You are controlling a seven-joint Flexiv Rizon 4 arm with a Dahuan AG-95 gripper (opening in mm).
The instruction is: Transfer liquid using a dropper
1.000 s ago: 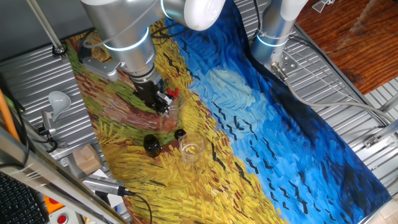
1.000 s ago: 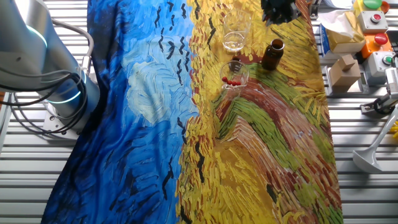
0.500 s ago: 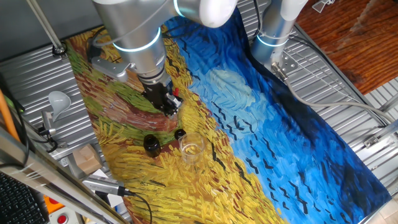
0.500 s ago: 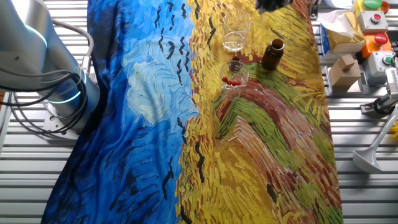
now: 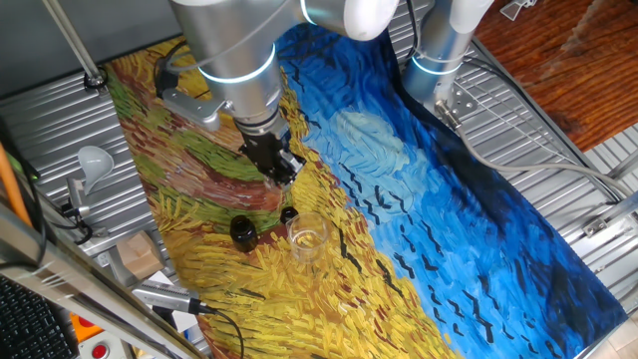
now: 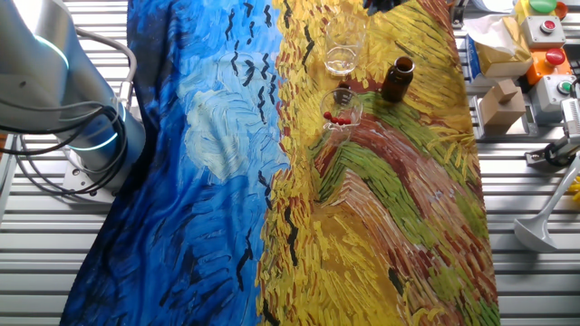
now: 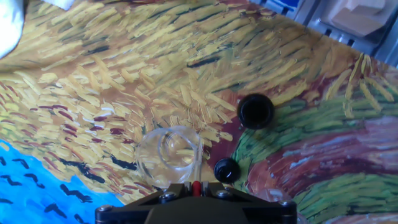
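The dropper (image 7: 196, 185) sits pinched in the gripper (image 5: 282, 168), jaws closed on it, only its red bulb peeping out at six o'clock in the hand view. Looks like the carry step: next it must line its tip over the brown bottle (image 7: 255, 111) at one o'clock. The empty-looking glass (image 7: 169, 154) lies just below; a few small red beads lie in the other glass (image 6: 343, 109). The black cap (image 7: 227, 169) rests beside.
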